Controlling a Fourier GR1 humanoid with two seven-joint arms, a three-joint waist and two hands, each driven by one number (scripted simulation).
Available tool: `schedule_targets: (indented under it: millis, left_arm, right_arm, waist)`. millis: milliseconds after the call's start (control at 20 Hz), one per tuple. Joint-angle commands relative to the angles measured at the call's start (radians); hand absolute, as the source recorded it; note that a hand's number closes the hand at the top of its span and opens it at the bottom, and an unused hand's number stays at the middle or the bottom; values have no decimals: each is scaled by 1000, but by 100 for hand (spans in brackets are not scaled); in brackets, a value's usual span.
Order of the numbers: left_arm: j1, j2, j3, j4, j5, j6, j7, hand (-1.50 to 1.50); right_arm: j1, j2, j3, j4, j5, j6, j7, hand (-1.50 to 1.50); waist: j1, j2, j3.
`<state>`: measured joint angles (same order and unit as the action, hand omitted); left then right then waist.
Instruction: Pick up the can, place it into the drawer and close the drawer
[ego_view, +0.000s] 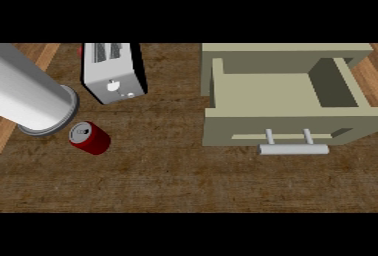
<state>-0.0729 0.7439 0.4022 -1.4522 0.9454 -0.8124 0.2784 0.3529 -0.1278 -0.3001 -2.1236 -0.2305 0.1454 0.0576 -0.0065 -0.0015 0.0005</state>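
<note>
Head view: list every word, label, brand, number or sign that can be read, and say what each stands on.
None can be read.
Red cylindrical can: plain side, no lettering.
Silver box-shaped toaster: marks by its front controls too small to read.
Beige open drawer and large white cylinder: bare.

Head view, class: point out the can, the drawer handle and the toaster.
can (91, 139), head view, on its red side.
drawer handle (294, 149), head view, middle of the grey bar.
toaster (111, 72), head view, on its silver face.
</note>
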Motion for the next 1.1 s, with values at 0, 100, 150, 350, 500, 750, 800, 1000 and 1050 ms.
schedule_targets:
  millis: [0, 100, 150, 350, 500, 750, 800, 1000, 1050]
  left_arm:
    - [-65, -7, -37, 92, 48, 17, 58, -150]
    - [-11, 0, -21, 50, 109, 32, 98, -150]
    - [-60, -19, -55, 51, 90, 46, 107, -150]
    - [-53, -33, -80, 29, 141, 78, 177, -150]
    - [-117, -87, -110, 79, 56, 102, 158, -150]
    - [-132, -112, -88, 134, -8, 64, 140, -150]
    - [-156, -131, -111, 115, -14, 137, 161, -150]
    - [-167, -207, -140, 83, -159, 149, 96, -150]
    - [-130, -239, -142, 59, -169, 154, 77, -150]
  right_arm:
    - [-37, 2, -14, 61, 0, 23, -34, -150]
    - [57, -1, -48, -75, -46, 46, 28, -150]
    - [24, -23, -92, -11, -83, 68, 5, -150]
    - [-21, -13, -101, 25, -73, 62, 9, -150]
    - [89, 7, -139, -23, -117, 142, -29, -150]
    - [80, -11, -201, -19, -170, 186, 3, -150]
    - [107, -15, -211, -77, -199, 183, 54, -150]
    - [58, 16, -204, -3, -126, 199, 0, -150]
    - [131, 20, -248, -45, -192, 243, 1, -150]
  waist:
    - [-1, 2, 0]
    - [0, 0, 0]
    - [-2, 1, 0]
    - [4, 1, 0]
    - [-8, 1, 0]
    - [-3, 1, -1]
    - [-5, 1, -1]
    - [0, 1, 0]
    - [-3, 0, 0]
